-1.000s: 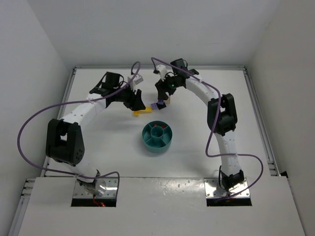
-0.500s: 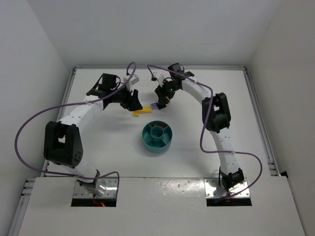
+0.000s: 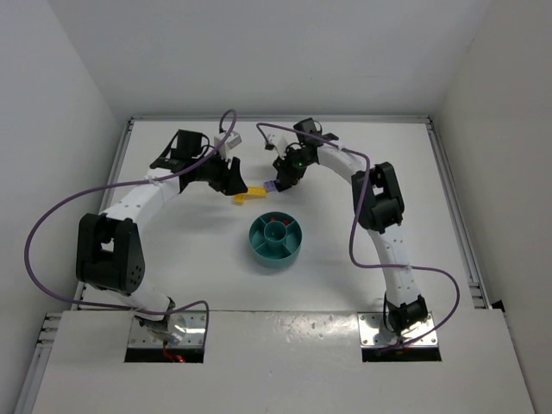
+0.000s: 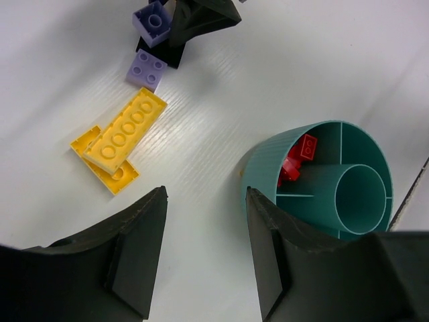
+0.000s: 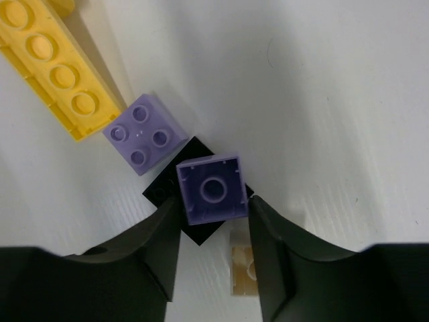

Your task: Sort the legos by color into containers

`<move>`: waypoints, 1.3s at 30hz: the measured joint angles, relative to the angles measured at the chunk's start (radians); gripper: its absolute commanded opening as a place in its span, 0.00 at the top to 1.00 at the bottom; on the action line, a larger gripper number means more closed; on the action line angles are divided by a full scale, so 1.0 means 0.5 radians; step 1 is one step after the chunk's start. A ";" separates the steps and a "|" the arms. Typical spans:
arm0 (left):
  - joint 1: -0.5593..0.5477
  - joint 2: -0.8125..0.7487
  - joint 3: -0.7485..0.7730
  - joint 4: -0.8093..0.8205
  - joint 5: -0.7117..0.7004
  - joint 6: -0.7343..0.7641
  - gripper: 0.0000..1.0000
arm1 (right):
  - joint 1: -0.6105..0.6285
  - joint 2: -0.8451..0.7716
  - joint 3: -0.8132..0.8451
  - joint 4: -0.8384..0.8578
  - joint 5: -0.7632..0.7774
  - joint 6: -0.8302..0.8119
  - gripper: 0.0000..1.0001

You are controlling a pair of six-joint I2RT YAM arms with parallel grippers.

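My right gripper (image 5: 214, 201) is shut on an upside-down purple brick (image 5: 213, 181), held just over a black brick (image 5: 202, 232). A second purple brick (image 5: 143, 133) lies studs-up beside it, a beige brick (image 5: 242, 274) lies under my right finger, and a long yellow brick (image 5: 53, 74) is at the upper left. My left gripper (image 4: 204, 191) is open and empty, between two stacked yellow bricks (image 4: 124, 131) and the teal dish (image 4: 268, 171). Red bricks (image 4: 298, 157) lie in one outer section of the dish. In the top view the dish (image 3: 255, 243) sits in front of both grippers.
Both arms arch over the back half of the white table, with purple cables looping above them. The brick cluster (image 3: 259, 191) lies just behind the dish. White walls close in the table on three sides.
The right arm's elbow has swung left and back while its gripper stays at the purple brick. The left gripper has shifted slightly left. The bricks and dish have not moved.
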 measured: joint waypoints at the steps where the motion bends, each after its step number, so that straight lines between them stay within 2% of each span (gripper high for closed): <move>1: 0.000 0.000 0.000 0.000 -0.003 0.000 0.44 | 0.002 -0.001 -0.015 0.023 0.001 -0.005 0.59; 7: 0.000 -0.001 -0.015 0.002 -0.020 0.000 0.44 | 0.015 -0.074 -0.192 0.164 -0.003 -0.011 0.81; 10: 0.000 -0.001 -0.025 0.003 -0.023 0.000 0.44 | 0.024 -0.136 -0.294 0.201 -0.005 -0.013 0.86; 20: 0.000 -0.002 -0.026 0.047 -0.024 -0.006 0.44 | 0.018 -0.641 -0.620 0.165 -0.031 -0.054 0.89; 24: 0.000 -0.002 -0.026 0.076 -0.024 -0.007 0.44 | 0.004 -0.932 -0.708 0.043 -0.063 -0.201 0.90; 31: 0.000 0.002 -0.026 0.107 -0.027 -0.008 0.44 | 0.006 -1.419 -1.077 -0.275 -0.105 -0.481 0.90; 39: -0.005 0.060 -0.026 0.131 -0.025 -0.017 0.44 | 0.076 -1.585 -1.287 -0.558 -0.120 -0.643 0.90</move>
